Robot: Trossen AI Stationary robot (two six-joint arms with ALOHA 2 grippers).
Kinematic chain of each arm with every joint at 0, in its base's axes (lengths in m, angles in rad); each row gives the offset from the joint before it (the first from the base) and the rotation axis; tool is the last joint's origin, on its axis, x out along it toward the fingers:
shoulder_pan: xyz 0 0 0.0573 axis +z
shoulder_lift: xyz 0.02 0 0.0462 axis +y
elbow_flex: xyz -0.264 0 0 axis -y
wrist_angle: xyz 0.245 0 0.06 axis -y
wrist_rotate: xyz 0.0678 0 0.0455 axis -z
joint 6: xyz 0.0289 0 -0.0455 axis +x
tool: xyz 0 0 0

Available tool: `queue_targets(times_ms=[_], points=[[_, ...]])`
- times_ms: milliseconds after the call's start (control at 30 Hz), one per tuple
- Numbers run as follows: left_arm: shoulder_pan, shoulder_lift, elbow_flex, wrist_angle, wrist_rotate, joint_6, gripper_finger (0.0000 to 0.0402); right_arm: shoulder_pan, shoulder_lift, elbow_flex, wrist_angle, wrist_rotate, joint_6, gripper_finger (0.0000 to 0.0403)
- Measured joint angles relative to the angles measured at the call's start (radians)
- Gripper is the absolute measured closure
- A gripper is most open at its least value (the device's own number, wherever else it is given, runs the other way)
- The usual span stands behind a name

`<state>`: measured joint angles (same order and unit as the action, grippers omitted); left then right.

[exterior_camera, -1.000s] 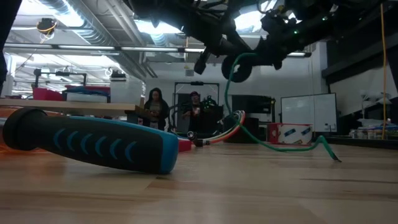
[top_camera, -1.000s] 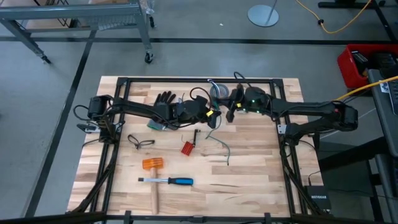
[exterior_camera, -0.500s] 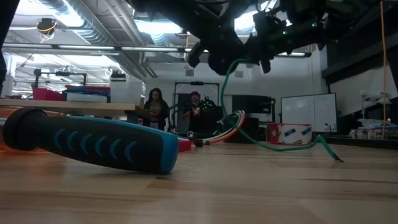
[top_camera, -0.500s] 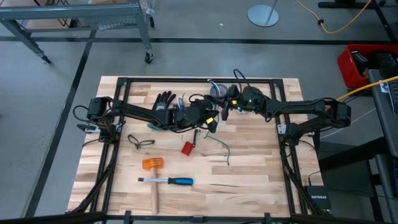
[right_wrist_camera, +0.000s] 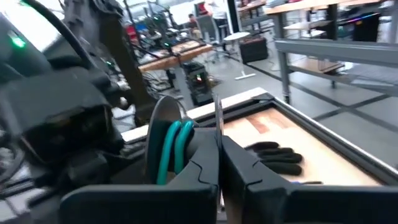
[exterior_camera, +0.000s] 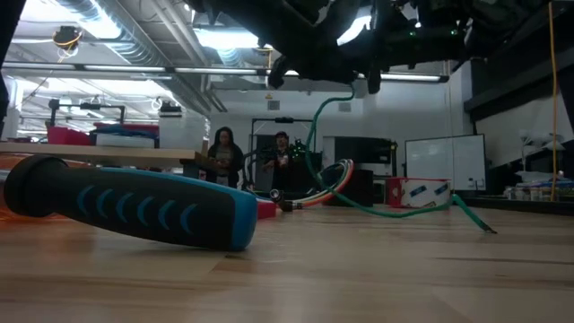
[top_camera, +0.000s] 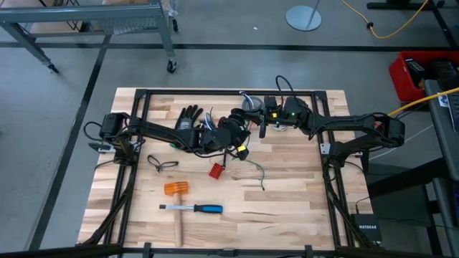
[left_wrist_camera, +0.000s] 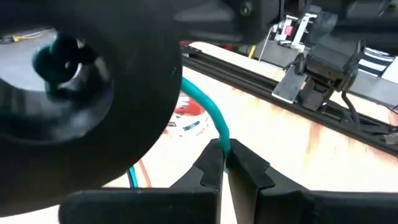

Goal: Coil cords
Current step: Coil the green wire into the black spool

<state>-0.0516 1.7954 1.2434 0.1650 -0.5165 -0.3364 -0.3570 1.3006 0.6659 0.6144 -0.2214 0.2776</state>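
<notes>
The left gripper (left_wrist_camera: 225, 163) has its jaws clamped on the thin green strand (left_wrist_camera: 208, 112) of the bundle of flexible cords (top_camera: 251, 166). The right gripper (right_wrist_camera: 217, 163) has its jaws closed too, pinching what looks like the rim of a spool with the same green strand looped around it. Both hang close together above the far middle of the wooden tabletop (top_camera: 287, 193). From the jaws the strand drops down and runs toward the near-right, its free end resting on the boards. The left jaws sit nearer that trailing length, so I judge any further winding draws it up from there.
</notes>
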Motion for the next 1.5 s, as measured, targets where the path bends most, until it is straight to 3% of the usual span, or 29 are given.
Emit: queue_targets(times_ms=[133, 433, 967, 1167, 1500], points=[[-0.006, 0.0, 0.0, -0.003, 0.002, -0.004, 0.038, -0.011, 0.0, 0.0, 0.027, -0.056, 0.012, 0.0402], [-0.008, 0.008, 0.0, -0.01, 0.019, -0.059, 0.0341, -0.011, -0.002, 0.001, 0.061, -0.057, 0.015, 0.0402], [-0.016, 0.028, -0.001, -0.009, 0.013, -0.143, 0.0363, -0.011, -0.002, 0.002, 0.109, -0.057, 0.014, 0.0402], [-0.051, 0.029, -0.001, -0.123, 0.045, -0.222, 0.0352, -0.019, -0.009, 0.002, 0.129, -0.062, 0.008, 0.0402], [-0.08, 0.029, -0.001, -0.148, 0.065, -0.154, 0.0359, -0.135, -0.049, 0.002, 0.097, -0.275, 0.051, 0.0402]])
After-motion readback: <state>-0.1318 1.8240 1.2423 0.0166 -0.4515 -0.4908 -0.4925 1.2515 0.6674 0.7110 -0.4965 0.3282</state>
